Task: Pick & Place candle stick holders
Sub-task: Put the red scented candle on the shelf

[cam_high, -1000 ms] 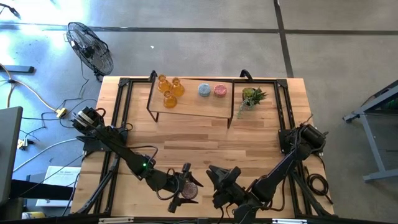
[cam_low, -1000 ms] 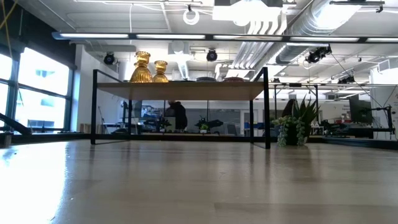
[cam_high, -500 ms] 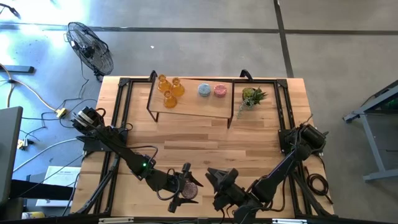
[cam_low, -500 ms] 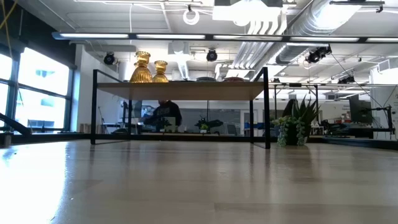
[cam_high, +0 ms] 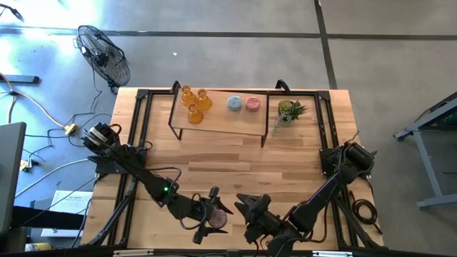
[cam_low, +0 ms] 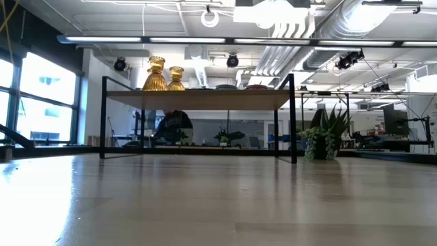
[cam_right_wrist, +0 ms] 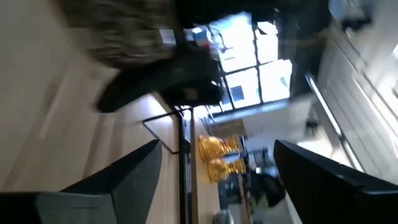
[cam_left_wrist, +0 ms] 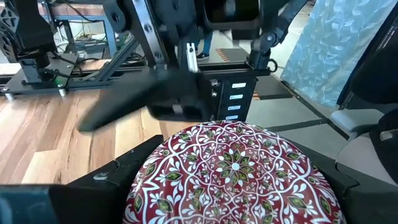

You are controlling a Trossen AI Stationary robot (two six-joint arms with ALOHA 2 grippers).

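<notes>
My left gripper (cam_high: 214,215) is at the table's near edge, shut on a squat round candle stick holder (cam_left_wrist: 233,165) with a red, white and green mosaic top, which looks mauve in the high view (cam_high: 219,218). My right gripper (cam_high: 241,214) stands open just to its right, its fingers apart in the right wrist view (cam_right_wrist: 230,186) and touching nothing. Three amber holders (cam_high: 194,103), a blue-grey one (cam_high: 235,103) and a pink one (cam_high: 253,103) stand on their bases on the raised shelf (cam_high: 218,121) at the far side. My left gripper pinches the round holder by its two opposite sides (cam_left_wrist: 146,171) between its two fingers (cam_left_wrist: 115,180). The fingers lie nearly level and come from the table's left. The holder sits upright in the hold, patterned top up.
A small green potted plant (cam_high: 289,111) stands right of the shelf. Black metal frames (cam_high: 139,135) run along the table's left and right sides. The bare wood between the shelf and the grippers (cam_high: 228,164) is free. A fan (cam_high: 103,53) stands on the floor beyond the far left corner.
My right gripper has turned a little at the wrist, staying beside the held holder. My left gripper and the holder have kept still. A person in the room behind the shelf has moved.
</notes>
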